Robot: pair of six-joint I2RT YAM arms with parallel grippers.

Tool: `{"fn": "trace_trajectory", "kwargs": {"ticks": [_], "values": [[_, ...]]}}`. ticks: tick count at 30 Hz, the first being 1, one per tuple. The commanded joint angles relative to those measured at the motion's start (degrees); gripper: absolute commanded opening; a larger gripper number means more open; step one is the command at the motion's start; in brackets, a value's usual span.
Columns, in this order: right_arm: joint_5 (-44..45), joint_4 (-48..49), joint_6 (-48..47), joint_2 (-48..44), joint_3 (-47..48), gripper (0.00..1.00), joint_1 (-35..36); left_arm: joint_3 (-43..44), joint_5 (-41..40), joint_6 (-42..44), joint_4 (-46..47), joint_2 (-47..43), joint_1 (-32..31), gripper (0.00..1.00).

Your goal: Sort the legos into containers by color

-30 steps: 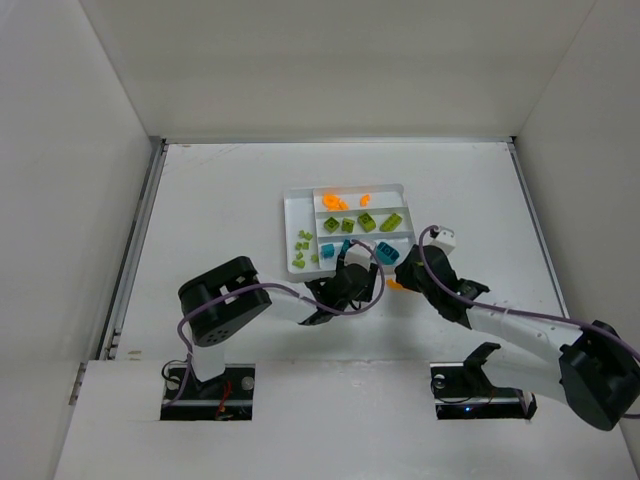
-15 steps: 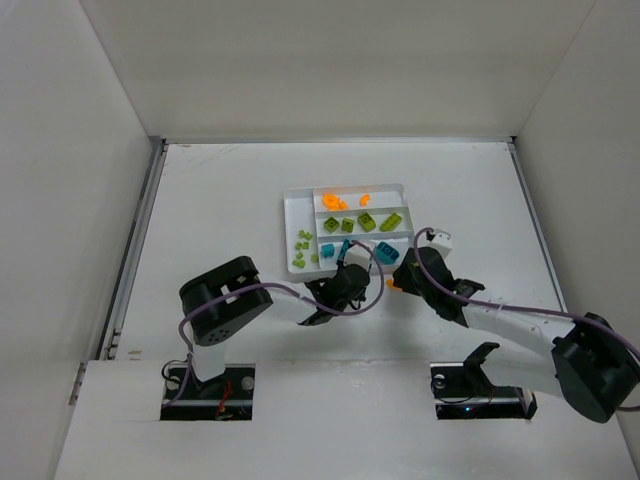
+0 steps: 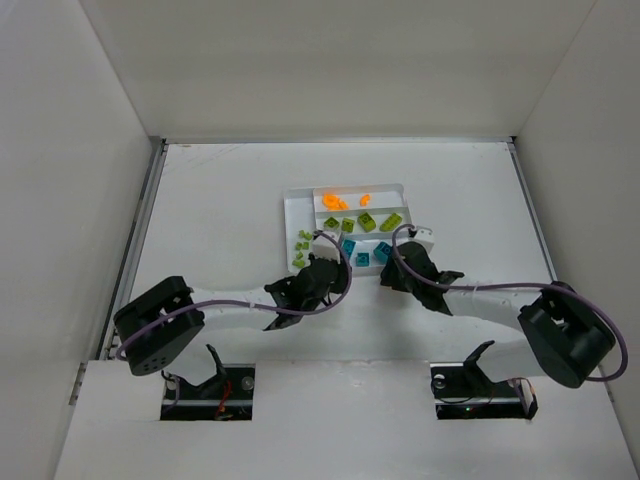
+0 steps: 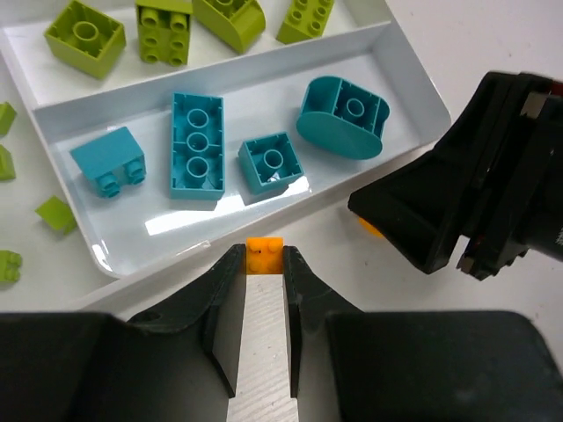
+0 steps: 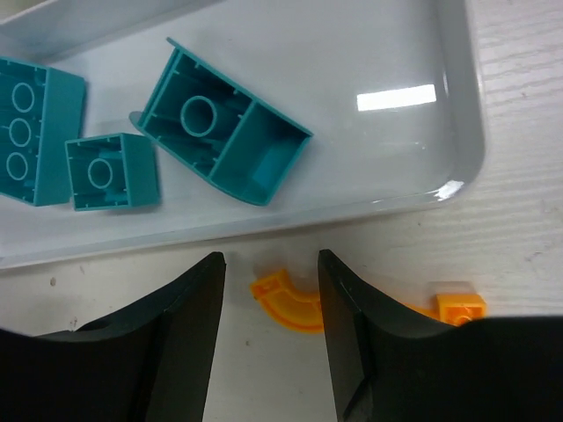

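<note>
Left wrist view: your left gripper (image 4: 262, 264) pinches an orange brick (image 4: 264, 252) just outside the tray (image 4: 420, 81). Next, judged: carry it to the tray's orange section (image 3: 387, 198). Right gripper (image 5: 268, 272), jaws spread, straddles an orange arch (image 5: 286, 301) beside the tray.

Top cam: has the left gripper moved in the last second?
Yes. The left gripper, shut on an orange brick, has shifted left along the near edge of the white tray.

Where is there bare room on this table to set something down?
Bare table lies left of the white tray, behind it toward the back wall, and to its right. Crowded: the tray's near edge, where the left gripper, holding an orange brick, faces the right gripper.
</note>
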Motion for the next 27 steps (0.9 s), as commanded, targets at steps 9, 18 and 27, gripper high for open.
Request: {"fn": "trace_trajectory", "kwargs": {"ticks": [9, 18, 27], "values": [[2.43, -3.99, 4.36, -0.15, 1.44, 0.51, 9.19, -2.68, 2.85, -2.26, -1.88, -9.03, 6.62, 0.15], [9.03, -13.30, 6.03, 2.39, 5.83, 0.46, 15.34, 3.72, 6.72, -3.67, -1.88, -8.33, 14.97, 0.15], [16.85, -19.64, 14.46, -6.55, 3.64, 0.62, 20.10, 11.38, 9.00, -3.67, -1.18, -2.62, 16.66, 0.15]]}}
